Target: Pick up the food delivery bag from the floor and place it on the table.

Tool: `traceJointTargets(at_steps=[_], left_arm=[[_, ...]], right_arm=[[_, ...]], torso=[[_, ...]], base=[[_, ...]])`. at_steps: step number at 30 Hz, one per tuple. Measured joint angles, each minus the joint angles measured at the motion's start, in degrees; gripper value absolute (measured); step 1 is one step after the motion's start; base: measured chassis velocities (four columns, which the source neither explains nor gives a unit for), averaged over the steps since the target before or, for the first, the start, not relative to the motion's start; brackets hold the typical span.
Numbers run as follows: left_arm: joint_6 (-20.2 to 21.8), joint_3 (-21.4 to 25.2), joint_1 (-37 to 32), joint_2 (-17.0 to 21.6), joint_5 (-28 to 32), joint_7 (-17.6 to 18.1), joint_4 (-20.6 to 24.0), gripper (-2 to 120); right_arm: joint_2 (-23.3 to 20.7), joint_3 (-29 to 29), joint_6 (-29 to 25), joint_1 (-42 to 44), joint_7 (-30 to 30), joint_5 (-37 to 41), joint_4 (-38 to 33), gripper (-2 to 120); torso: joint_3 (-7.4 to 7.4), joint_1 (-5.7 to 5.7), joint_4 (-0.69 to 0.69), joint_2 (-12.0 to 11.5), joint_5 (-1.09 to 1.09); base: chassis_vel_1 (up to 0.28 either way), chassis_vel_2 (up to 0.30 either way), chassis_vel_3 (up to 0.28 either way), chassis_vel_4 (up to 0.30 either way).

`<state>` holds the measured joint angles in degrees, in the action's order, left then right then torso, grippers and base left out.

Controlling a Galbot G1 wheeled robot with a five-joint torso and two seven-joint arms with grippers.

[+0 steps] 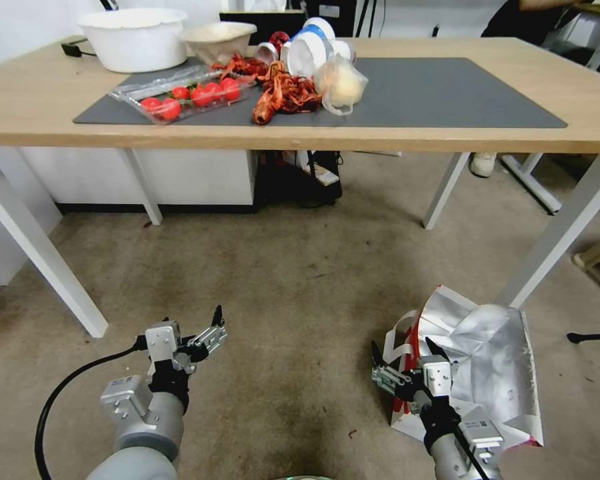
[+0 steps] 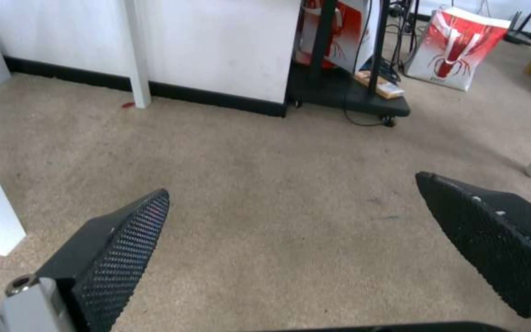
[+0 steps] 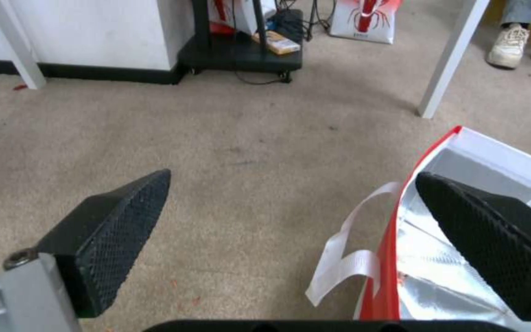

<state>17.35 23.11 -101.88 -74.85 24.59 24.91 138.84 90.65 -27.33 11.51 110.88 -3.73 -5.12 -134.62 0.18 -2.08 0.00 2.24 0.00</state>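
Clearly, right gripper [image 1: 407,361] hangs wide-jawed, empty, above the food delivery bag [image 1: 487,360]; its limp handles [image 3: 345,258] and crumpled foil could slip. Left gripper [image 1: 197,331] idles open.

The food delivery bag [image 1: 487,360] was paper, white outside, with shiny crinkled silver foil inside and flat woven white handles [image 3: 345,263] just beside one right finger. The fingers [image 3: 124,230] of the right gripper [image 1: 403,353] had black rubbery pads with a bumpy, dotted skin, set on dull grey metal. The left gripper [image 1: 210,327] had the same bumpy black pads [image 2: 124,258]. Under both sets of fingers the floor [image 1: 300,293] looked rough, matt and stained. The table [image 1: 20,100] was smooth pale wood with a matt dark grey mat [image 1: 447,93].
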Motion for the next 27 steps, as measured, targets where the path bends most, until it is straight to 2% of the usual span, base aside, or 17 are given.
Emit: traceJointTargets(at_steps=[7, 18, 24, 27], left_arm=[[-0.1, 0.0, -0.2, 0.1, 0.0, 0.0, 0.0, 100], [-0.3, 0.2, -0.3, -0.1, -0.2, 0.0, 0.0, 100], [-3.1, 0.5, -0.5, -0.2, -1.1, -0.7, -0.9, 100], [-4.1, 0.5, -0.7, -0.2, -1.4, -1.4, -1.1, 100]], right_arm=[[-0.3, -0.1, 0.2, -0.1, 0.0, 0.0, 0.1, 100], [-0.6, -0.2, 0.2, -0.3, 0.2, 0.4, 0.1, 100], [-1.3, -0.7, 0.2, -0.3, 0.5, 1.3, -1.1, 100], [-2.7, -4.2, 0.7, -1.7, 0.7, 4.8, -2.2, 100]], torso=[[-0.18, 0.16, 0.00, -0.9, 0.00], [-0.18, 0.19, 0.00, -0.8, 0.00], [-0.18, 0.16, 0.00, -0.7, 0.00], [-0.18, 0.15, 0.00, -0.6, 0.00]], base=[[0.000, 0.000, 0.000, 0.000], [0.000, 0.000, 0.000, 0.000], [0.000, 0.000, 0.000, 0.000], [0.000, 0.000, 0.000, 0.000]])
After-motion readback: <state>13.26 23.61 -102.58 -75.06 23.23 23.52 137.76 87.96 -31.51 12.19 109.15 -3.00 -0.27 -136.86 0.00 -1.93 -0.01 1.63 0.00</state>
